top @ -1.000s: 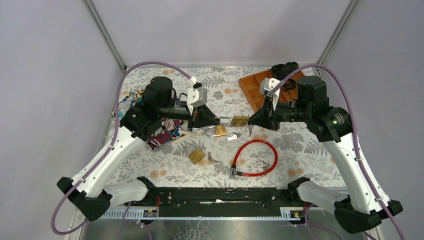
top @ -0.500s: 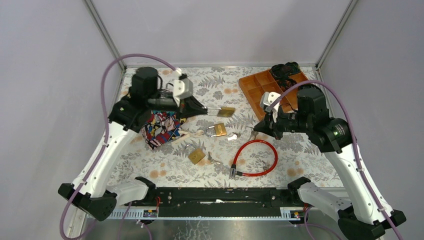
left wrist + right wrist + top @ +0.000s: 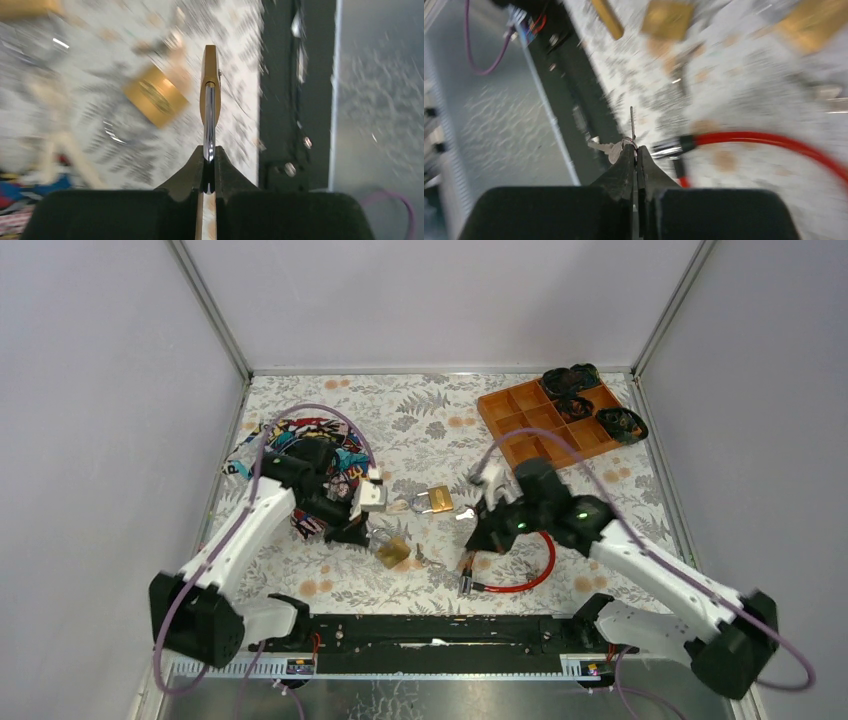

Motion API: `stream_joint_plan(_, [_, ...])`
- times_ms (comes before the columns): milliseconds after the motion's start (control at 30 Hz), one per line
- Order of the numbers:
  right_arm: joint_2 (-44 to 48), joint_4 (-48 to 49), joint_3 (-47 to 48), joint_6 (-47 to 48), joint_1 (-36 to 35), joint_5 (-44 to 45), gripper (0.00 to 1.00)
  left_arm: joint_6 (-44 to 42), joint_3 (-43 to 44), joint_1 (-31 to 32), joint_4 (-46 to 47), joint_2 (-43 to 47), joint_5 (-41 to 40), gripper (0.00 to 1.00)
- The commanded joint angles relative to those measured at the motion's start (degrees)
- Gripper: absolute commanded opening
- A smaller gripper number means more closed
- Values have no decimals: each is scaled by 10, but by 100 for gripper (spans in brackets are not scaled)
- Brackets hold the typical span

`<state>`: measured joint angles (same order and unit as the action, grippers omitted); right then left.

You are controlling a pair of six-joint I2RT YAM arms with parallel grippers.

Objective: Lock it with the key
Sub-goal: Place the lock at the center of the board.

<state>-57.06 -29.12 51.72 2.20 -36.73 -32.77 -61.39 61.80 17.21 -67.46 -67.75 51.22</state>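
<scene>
My left gripper (image 3: pixel 210 155) is shut on the chrome shackle of a brass padlock (image 3: pixel 210 65), which I see edge-on. In the top view the left gripper (image 3: pixel 368 530) is low over the mat, just left of a second brass padlock (image 3: pixel 393 552); I cannot make out the held padlock there. My right gripper (image 3: pixel 636 150) is shut on a small key (image 3: pixel 632 122) with its blade pointing away. A spare key (image 3: pixel 604 148) hangs from its ring. In the top view the right gripper (image 3: pixel 478 530) is by the red cable lock (image 3: pixel 520 560). Key and held padlock are apart.
A third brass padlock (image 3: pixel 434 502) lies mid-mat. A patterned cloth pouch (image 3: pixel 300 455) lies under the left arm. An orange compartment tray (image 3: pixel 545 420) with black items stands at the back right. A black rail (image 3: pixel 440 630) runs along the near edge.
Both arms have swung down and toward the near edge. The left carried its padlock from mid-air down beside the lower padlock. The right dropped with the key to the red cable lock.
</scene>
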Motion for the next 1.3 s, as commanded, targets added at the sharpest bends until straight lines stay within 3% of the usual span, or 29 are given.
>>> stream_joint_plan(0, [-67,210,-50,-195,-112,10,0,-188,-27,-1,-159,-53,-57,0])
stream_joint_plan(167, [-224,313,-18,-240,-165,52,0,-287,-72,-53,-160,-107,-166,0])
stream_joint_plan(300, [-387,336,83,-258,-216,25,0,-345,-104,-126,-159,-159,-270,0])
stream_joint_plan(433, [-516,329,181,-302,-222,-28,0,-365,-105,-209,-139,-216,-296,0])
stream_joint_plan(567, [-604,300,262,-337,-221,-48,0,-326,-89,-239,-115,-288,-302,0])
stream_joint_plan(667, [-641,268,286,-337,-222,-40,0,-294,-77,-257,-108,-348,-335,0])
stream_joint_plan(900, [-654,239,300,-308,-226,-37,0,-302,-33,-378,-92,-402,-432,0])
stream_joint_plan(1033, [-682,222,328,-295,-236,-48,0,-276,-21,-388,-66,-414,-411,0])
stream_joint_plan(1067, [-690,213,339,-289,-241,-54,0,-263,-15,-387,-60,-417,-393,4])
stream_joint_plan(1133, [-704,194,366,-273,-249,-58,0,-242,-5,-386,-56,-425,-359,23])
stream_joint_plan(1200, [-713,181,383,-263,-253,-55,0,-229,0,-387,-48,-427,-332,35])
stream_joint_plan(1267, [-717,168,391,-257,-253,-49,8,-230,0,-387,-38,-415,-310,45])
